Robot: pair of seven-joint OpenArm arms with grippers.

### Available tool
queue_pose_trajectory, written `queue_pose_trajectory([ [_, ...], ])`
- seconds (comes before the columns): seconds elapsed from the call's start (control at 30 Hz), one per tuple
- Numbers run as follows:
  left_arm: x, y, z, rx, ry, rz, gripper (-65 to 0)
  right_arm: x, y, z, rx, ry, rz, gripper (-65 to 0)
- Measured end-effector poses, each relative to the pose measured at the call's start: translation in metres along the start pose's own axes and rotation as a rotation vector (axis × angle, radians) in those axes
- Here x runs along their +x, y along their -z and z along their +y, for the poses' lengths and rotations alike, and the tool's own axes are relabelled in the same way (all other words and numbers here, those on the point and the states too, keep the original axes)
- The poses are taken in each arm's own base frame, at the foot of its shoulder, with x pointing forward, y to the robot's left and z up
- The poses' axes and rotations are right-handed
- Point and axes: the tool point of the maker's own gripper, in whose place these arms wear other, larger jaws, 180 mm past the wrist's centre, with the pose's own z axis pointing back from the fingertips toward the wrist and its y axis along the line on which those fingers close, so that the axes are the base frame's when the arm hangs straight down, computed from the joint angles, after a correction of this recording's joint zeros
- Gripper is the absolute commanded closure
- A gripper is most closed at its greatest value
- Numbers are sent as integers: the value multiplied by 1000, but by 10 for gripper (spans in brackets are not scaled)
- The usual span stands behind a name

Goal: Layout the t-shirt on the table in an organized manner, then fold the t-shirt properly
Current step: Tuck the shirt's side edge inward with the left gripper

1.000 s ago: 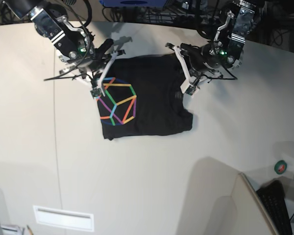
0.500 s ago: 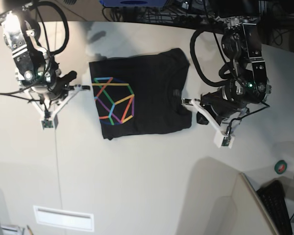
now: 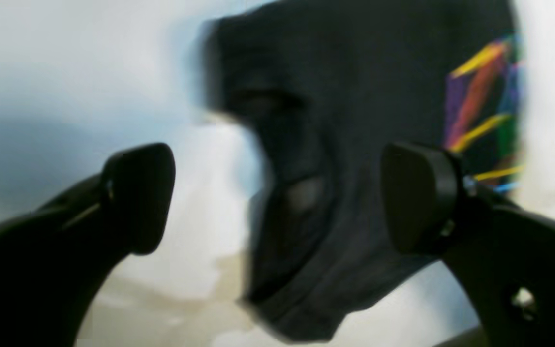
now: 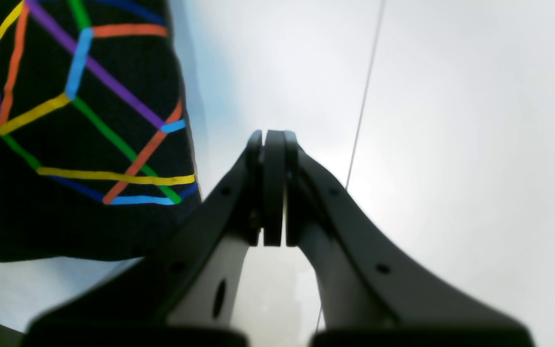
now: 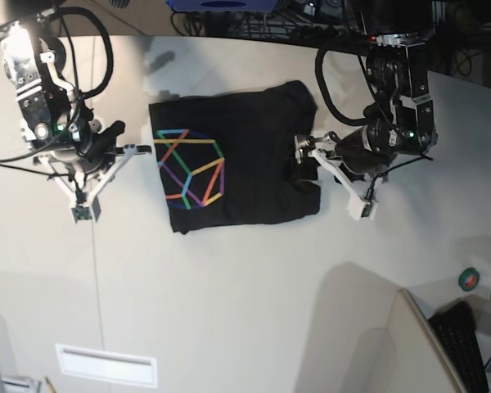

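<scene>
Black t-shirt (image 5: pixel 233 160) lies on the counter (image 5: pixel 245 295) as a compact rectangle, print side up, between the two arms; judged mostly folded, w/ one corner nearest the left end effector (image 5: pixel 311 155) bunched and uneven. Left end effector: released, fingers (image 3: pixel 138 197) spread wide, shirt edge directly ahead between them, nothing grasped. Right end effector (image 4: pixel 272 193): clenched on nothing, just beside the print edge, over bare counter. Remaining, prob.: flatten or tuck the bunched corner, then retreat both arms.
</scene>
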Motion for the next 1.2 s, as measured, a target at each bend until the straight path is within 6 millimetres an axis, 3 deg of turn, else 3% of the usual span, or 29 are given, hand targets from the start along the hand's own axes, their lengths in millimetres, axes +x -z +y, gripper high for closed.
queue_pose_trajectory([
  [0.13,-32,14,13,-18,-106,40,-650,-2,1,-2,-5,-1,6,0],
  [0.37,-28,23,7,-55,-146,12,-650,-22,13,-9,-22,2,73,0],
  [0.47,-27,26,7,-61,-153,8,-650,-21,13,-9,-22,2,71,0],
  [0.73,-35,36,-20,-117,-95,47,-625,-20,13,-10,-24,2,67,0],
  [0.83,-36,42,-18,-134,-132,47,-568,-20,13,-9,-23,2,67,0],
  [0.93,-32,52,-16,-148,-164,50,-466,-20,13,-10,-23,2,67,0],
  [1.0,-33,57,-15,-148,-178,56,-346,-20,13,-10,-24,3,66,0],
  [1.1,-41,59,-13,-138,-182,89,-59,-19,13,-12,-28,14,64,0],
  [1.13,-43,59,-12,-136,-183,96,0,-18,12,-16,-32,29,61,0],
  [1.2,-41,59,-12,-139,-179,108,0,-13,11,-27,-55,47,49,0],
])
